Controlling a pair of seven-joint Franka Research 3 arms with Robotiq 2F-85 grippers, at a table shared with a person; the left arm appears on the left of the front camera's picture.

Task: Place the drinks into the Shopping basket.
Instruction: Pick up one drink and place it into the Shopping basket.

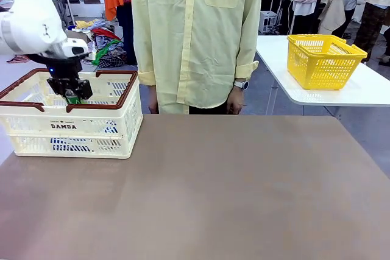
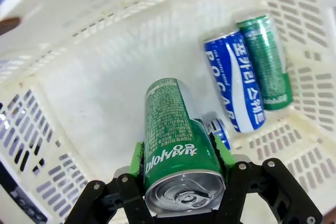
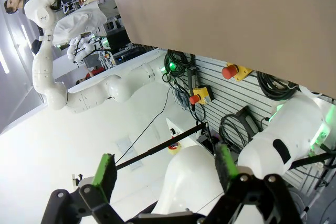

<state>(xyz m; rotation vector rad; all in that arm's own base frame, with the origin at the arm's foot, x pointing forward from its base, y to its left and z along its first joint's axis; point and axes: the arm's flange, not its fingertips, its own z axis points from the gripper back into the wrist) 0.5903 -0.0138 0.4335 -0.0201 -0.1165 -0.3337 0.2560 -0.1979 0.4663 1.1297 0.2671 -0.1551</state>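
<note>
Over the cream Shopping basket (image 1: 91, 127) at the table's left, my left gripper (image 1: 72, 92) is shut on a green can (image 1: 73, 97), hanging just inside the brown rim. In the left wrist view the green pads (image 2: 137, 157) clamp that can (image 2: 176, 135) near its silver top, above the basket floor (image 2: 100, 87). Below it lie a blue can (image 2: 233, 85) and a green can (image 2: 266, 61) side by side, with a further blue can (image 2: 220, 131) partly hidden behind the held one. My right gripper (image 3: 165, 174) stands open, holding nothing, away from the table top.
A person in a pale yellow shirt (image 1: 195, 35) stands at the far edge, hands down. A yellow mesh basket (image 1: 323, 59) sits on a separate white table at the back right. The brown table top (image 1: 213, 193) stretches in front of the basket.
</note>
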